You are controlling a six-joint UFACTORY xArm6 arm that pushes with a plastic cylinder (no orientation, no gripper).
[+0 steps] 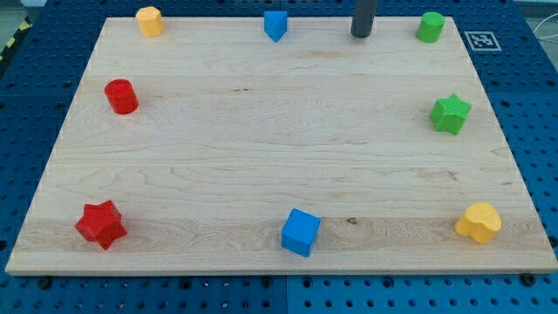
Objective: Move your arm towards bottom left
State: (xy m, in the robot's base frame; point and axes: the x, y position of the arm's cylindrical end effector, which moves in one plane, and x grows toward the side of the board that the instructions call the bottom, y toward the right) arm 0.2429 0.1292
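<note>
Nearest the view's bottom edge, the blue cube sat on the wooden worktop, a little right of the middle. To the view's left of it, in the bottom left corner, lay the red star-shaped block, and far to the view's right, in the bottom right corner, the yellow heart-like block. Further up, the green star-shaped block rested near the right edge and the red cylinder near the left edge, the two well apart. Along the view's top edge stood the yellow block at the left, the blue block with a pointed lower end near the middle, and the green block at the right. My tip stood between the blue and green top blocks, touching neither, well apart from the red star. The rod carried no fingers, so nothing was clamped.
</note>
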